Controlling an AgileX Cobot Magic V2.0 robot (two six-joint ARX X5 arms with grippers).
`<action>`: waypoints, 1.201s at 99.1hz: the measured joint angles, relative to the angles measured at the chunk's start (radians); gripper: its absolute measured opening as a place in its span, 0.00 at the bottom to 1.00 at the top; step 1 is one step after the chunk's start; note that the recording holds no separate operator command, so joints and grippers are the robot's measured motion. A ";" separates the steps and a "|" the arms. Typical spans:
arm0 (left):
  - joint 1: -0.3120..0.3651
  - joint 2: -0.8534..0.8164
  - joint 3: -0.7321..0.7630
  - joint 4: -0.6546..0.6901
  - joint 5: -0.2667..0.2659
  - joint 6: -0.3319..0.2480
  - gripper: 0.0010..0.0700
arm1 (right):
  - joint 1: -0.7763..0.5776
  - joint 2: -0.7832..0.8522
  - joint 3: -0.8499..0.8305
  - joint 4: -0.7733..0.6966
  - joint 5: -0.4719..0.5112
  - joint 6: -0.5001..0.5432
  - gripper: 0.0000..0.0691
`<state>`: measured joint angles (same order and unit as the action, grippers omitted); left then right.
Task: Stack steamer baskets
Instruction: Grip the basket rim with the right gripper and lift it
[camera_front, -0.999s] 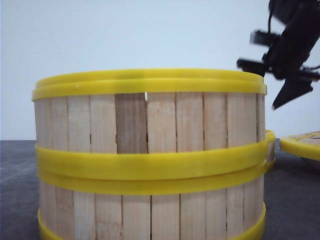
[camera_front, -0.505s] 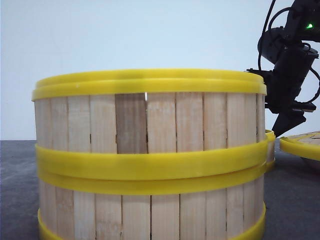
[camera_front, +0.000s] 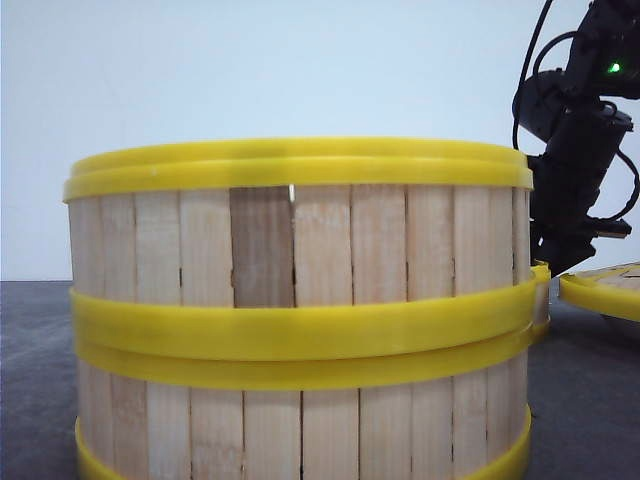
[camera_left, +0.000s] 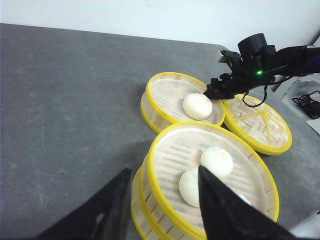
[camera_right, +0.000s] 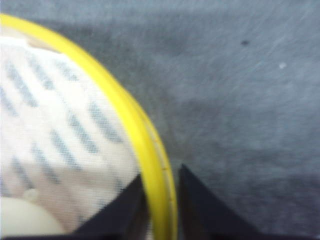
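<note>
Two steamer baskets are stacked close to the front camera, the upper one (camera_front: 300, 240) on the lower one (camera_front: 300, 430). The left wrist view shows this stack (camera_left: 165, 200) holding white buns (camera_left: 216, 161). My left gripper (camera_left: 164, 169) hovers open above the stack's near wall, holding nothing. A third steamer basket (camera_left: 165, 95) with one bun stands on the table behind. My right gripper (camera_right: 161, 171) is open and straddles its yellow rim (camera_right: 150, 145), one finger inside and one outside, with a thin gap on the outer side. It also shows in the front view (camera_front: 548, 268).
A flat woven lid with a yellow rim (camera_left: 260, 120) lies right beside the third basket and the stack; its edge (camera_front: 605, 290) shows at the front view's right side. Grey table (camera_left: 65, 100) stretches to the left. Cables (camera_left: 307, 102) lie past the lid.
My right arm has come down from above the stack's height to the third basket's rim. The stack and the left gripper have not moved.
</note>
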<state>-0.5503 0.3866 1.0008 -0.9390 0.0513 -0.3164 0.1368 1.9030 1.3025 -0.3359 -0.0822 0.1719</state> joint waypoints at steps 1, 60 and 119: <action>0.000 0.000 0.000 0.000 0.000 0.000 0.34 | 0.000 0.000 0.000 0.001 0.000 0.001 0.07; 0.000 0.000 0.000 0.000 0.000 0.001 0.34 | 0.000 -0.104 0.184 -0.136 0.013 0.034 0.04; 0.000 0.000 0.000 -0.071 0.000 0.028 0.34 | 0.107 -0.508 0.266 -0.560 -0.224 -0.107 0.04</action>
<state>-0.5503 0.3866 1.0008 -1.0100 0.0513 -0.2882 0.2440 1.3949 1.5681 -0.8963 -0.3061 0.0650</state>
